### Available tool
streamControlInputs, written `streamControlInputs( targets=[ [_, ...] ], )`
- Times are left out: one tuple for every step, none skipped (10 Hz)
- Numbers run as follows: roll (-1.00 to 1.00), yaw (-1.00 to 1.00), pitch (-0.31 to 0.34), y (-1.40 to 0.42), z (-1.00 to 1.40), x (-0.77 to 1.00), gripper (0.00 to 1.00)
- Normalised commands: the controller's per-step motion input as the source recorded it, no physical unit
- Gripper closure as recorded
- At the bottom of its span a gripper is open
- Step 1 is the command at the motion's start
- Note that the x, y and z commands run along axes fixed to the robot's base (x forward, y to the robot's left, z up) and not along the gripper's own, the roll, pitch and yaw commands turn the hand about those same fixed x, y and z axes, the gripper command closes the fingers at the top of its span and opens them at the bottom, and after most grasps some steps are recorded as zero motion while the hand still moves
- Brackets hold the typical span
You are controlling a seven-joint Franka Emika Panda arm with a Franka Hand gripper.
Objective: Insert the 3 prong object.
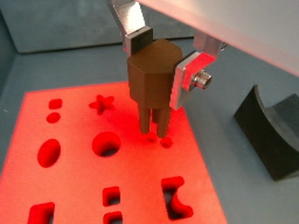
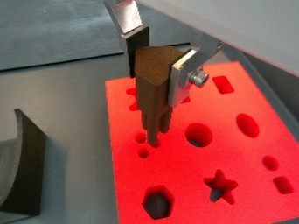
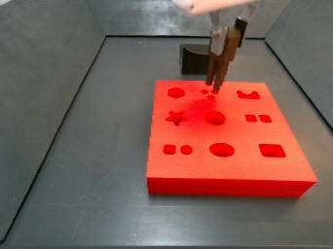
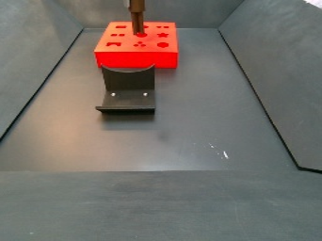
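My gripper is shut on the 3 prong object, a dark brown piece with thin rods pointing down. It holds it upright over the flat red block with shaped cutouts. The rod tips sit at small round holes near the block's edge; I cannot tell how deep they reach. It also shows in the wrist view with the gripper and rods at the holes. In a side view the gripper holds the piece above the block. It shows too in a side view.
A dark grey curved-top block lies on the floor beside the red block, also seen in the wrist views and behind the block in a side view. Dark bin walls enclose the floor.
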Motion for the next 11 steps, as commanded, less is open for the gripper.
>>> streamControlInputs(
  targets=[
    [0.38, -0.23, 0.043, 0.0, -0.14, 0.17, 1.0],
    [0.0, -0.01, 0.009, 0.04, -0.13, 0.0, 1.0],
    [-0.14, -0.08, 0.074, 0.23, -0.3, 0.0, 1.0],
    [-0.31, -0.32, 0.109, 0.24, -0.27, 0.0, 1.0],
    [-0.45, -0.37, 0.104, 0.22, -0.15, 0.0, 1.0],
    [-0.5, -0.26, 0.076, 0.24, 0.0, 0.0, 1.0],
    [-0.5, -0.17, 0.0, 0.25, 0.0, 0.0, 1.0],
    [-0.19, -0.06, 0.0, 0.0, 0.14, 0.0, 1.0],
    [-0.02, 0.0, 0.0, -0.11, 0.14, 0.0, 1.0],
    [0.08, 0.01, 0.0, -0.28, 0.11, 0.0, 1.0],
    [0.21, 0.07, 0.0, -0.33, 0.02, 0.02, 1.0]
  ],
)
